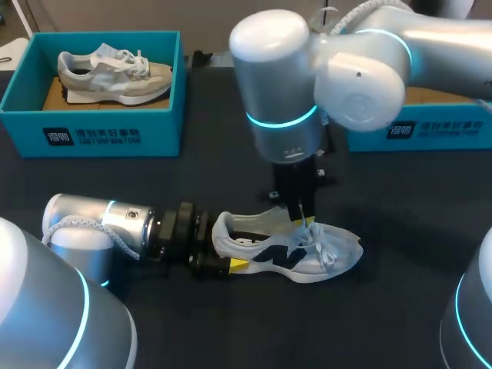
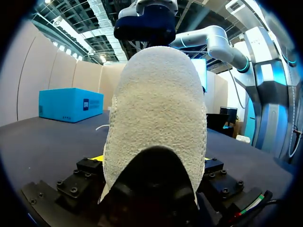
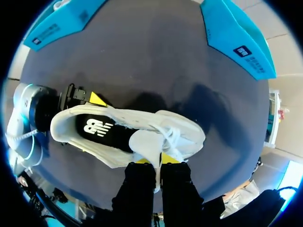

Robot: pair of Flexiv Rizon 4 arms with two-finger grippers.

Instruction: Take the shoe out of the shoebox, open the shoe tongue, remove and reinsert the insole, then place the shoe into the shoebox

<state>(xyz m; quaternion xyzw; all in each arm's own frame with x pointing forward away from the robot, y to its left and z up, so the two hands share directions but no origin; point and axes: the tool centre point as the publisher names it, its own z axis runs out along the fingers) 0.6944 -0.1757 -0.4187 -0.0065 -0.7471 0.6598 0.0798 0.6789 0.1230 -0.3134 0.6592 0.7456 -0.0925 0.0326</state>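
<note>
the shoe (image 1: 307, 250) lies on the table (image 1: 231, 330), left gripper (image 1: 227, 250) clamped round its heel (image 2: 156, 109), right gripper (image 3: 157, 160) pinched almost closed on the tongue (image 3: 147, 144), so too hard a pull could slip that thin grip free.

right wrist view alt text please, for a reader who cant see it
A white and black knit sneaker stands upright on a dark table, its white tongue pinched between the right arm's yellow-tipped jaws while the left arm's jaws clamp its heel. Two teal cardboard shoeboxes sit beyond it near the table's edge.
</note>
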